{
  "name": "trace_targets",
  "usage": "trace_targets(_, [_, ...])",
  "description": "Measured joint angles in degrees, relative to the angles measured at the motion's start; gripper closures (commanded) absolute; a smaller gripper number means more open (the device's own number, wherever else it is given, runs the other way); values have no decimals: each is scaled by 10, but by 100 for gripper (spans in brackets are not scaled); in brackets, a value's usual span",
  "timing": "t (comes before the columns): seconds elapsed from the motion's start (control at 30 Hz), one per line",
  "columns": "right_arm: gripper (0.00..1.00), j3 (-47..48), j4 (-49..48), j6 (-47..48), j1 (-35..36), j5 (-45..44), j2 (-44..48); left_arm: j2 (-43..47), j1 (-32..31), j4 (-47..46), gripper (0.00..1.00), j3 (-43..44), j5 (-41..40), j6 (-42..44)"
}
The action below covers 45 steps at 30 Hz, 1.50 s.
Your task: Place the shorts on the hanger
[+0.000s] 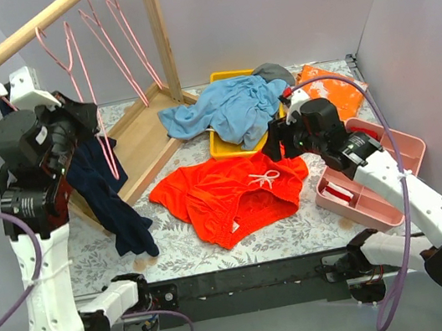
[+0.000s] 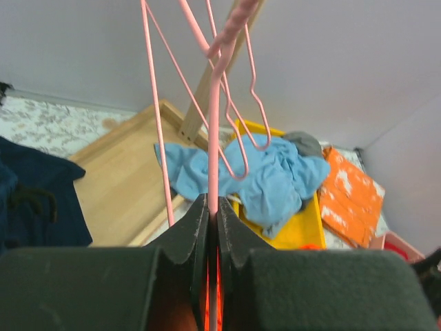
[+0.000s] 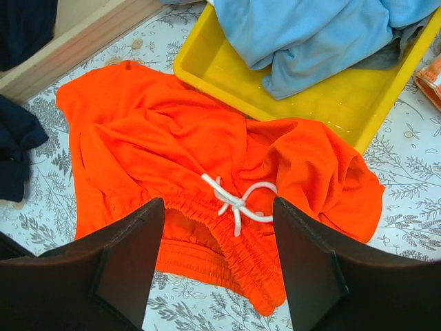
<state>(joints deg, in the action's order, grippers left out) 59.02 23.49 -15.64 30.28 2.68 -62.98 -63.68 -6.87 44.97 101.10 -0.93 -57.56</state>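
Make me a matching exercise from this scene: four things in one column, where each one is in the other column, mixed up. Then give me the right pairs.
Column one:
1. shorts
2. hanger
3. light blue garment
4. navy garment

Column two:
a. heaped over the yellow tray
b. pinched in the left claw
c. hanging down by the wooden rack
d. spread on the table

Pairs: 1-d, 2-b, 3-a, 4-c.
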Motion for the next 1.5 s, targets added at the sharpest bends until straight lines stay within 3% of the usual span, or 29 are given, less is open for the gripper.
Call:
trace_targets(0.1, [28,-8,2,1,0,-13,16,78,0,20,100,-62,50,2])
trace_targets(0.27, [27,-56,8,-7,0,-77,74,182,-4,7,100,-97,223,-14])
trace_targets(0.4, [29,-116,5,-25,0,-123,118,160,-76,-27,100,-125,328,-33])
trace_targets(0.5, [36,-190,-5,-33,0,-124,154,96,-172,-31,100,-140,339,-33])
trace_targets(0.63, [38,-244,-9,-40,0,-113,174,72,-231,-22,100,-203,329,-31])
trace_targets(1.03, [38,-300,-13,-49,60,-113,164,160,-341,33,100,-404,294,-31])
trace_targets(1.5, [35,-301,-8,-80,119,-169,128,206,-365,65,100,-481,297,-28])
